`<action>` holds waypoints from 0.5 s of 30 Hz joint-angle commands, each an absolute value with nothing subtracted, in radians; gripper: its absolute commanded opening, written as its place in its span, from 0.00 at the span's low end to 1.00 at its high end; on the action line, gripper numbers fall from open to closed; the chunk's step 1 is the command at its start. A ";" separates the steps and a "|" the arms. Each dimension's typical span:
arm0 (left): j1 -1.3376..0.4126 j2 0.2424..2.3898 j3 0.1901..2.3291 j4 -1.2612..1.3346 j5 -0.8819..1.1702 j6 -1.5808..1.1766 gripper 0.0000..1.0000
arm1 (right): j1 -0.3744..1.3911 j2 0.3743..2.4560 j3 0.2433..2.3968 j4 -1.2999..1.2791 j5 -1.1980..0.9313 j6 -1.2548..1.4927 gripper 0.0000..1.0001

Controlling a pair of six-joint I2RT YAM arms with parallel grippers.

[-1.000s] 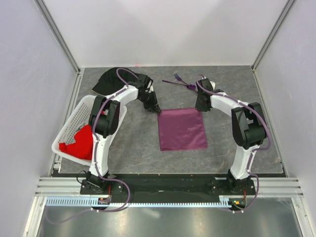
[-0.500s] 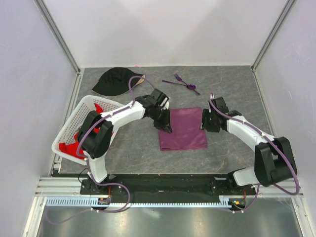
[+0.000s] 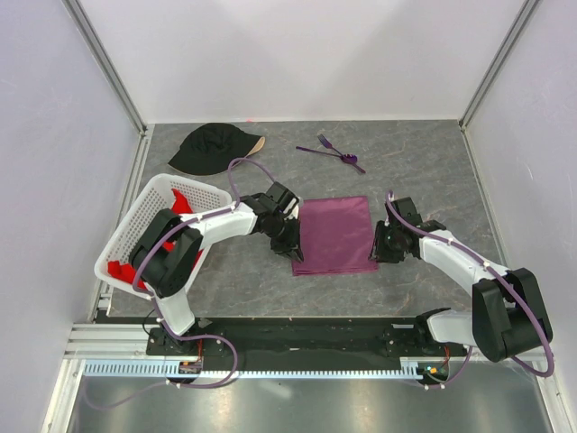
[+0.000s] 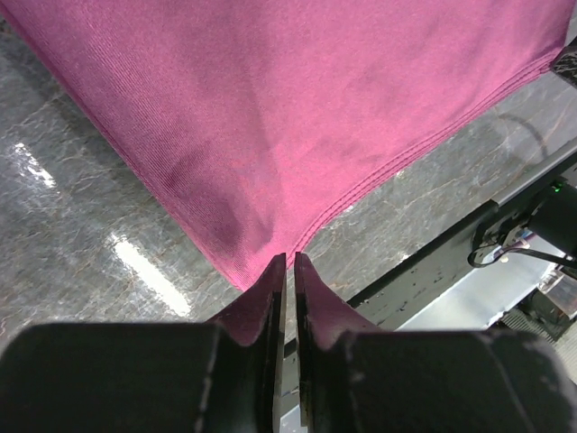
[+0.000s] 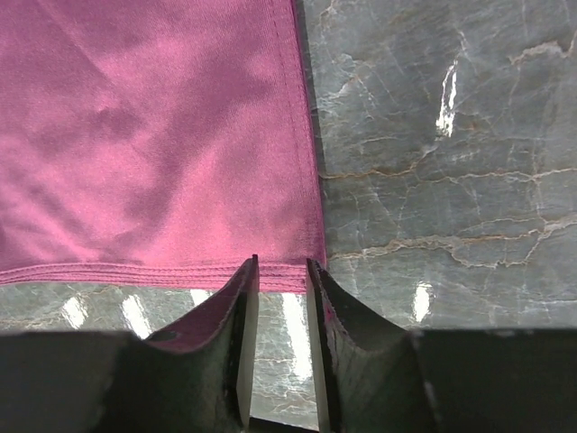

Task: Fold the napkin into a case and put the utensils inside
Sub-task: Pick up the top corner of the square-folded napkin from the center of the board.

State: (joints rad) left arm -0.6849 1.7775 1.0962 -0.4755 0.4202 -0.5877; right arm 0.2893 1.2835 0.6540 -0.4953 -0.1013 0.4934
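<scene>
The napkin [image 3: 335,233] lay flat and folded on the table [image 3: 433,171], between the two arms, with the utensils [image 3: 332,151] well apart from it at the far side, near the black cap [image 3: 212,149].

Handling, as judged: the cloth was thin, soft and light, with a slight sheen. It would drape and crease at once, carry no load of its own, and could slide on the smooth stone-patterned surface. The stitched hem at the corners looked the firmest place to take hold; a pinch in the middle would only bunch it.

The left gripper [image 4: 287,263] was at the near left corner, its jaws drawn to a thin slit with nothing pinched between them; the corner lay flat beneath the tips. The right gripper [image 5: 281,271] was at the near right corner, its jaws partly apart astride the hem, with bare table visible in the gap; it had hold of nothing that I could see.

Compared with a second before: both grippers had then been at the far corners and had since travelled down the side edges to the near corners. The napkin and utensils had not shifted.
</scene>
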 commanded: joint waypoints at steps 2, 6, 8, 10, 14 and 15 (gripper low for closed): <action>-0.690 1.747 1.078 -0.419 0.416 -0.612 0.13 | 0.285 1.259 0.638 -0.488 -0.095 0.515 0.34; -0.690 1.747 1.066 -0.414 0.411 -0.611 0.13 | 0.284 1.266 0.637 -0.489 -0.083 0.517 0.34; -0.690 1.747 1.058 -0.413 0.411 -0.609 0.13 | 0.285 1.269 0.641 -0.494 -0.075 0.517 0.34; -0.690 1.747 1.054 -0.408 0.411 -0.609 0.13 | 0.285 1.272 0.644 -0.500 -0.064 0.515 0.35; -0.690 1.746 1.042 -0.405 0.408 -0.609 0.12 | 0.285 1.266 0.649 -0.506 -0.040 0.512 0.36; -0.690 1.747 1.040 -0.405 0.410 -0.609 0.12 | 0.285 1.267 0.649 -0.506 -0.037 0.514 0.37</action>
State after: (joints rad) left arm -0.6861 1.7775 1.0500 -0.4377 0.4194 -0.5903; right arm 0.2893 1.2835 0.6418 -0.4953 -0.0753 0.5049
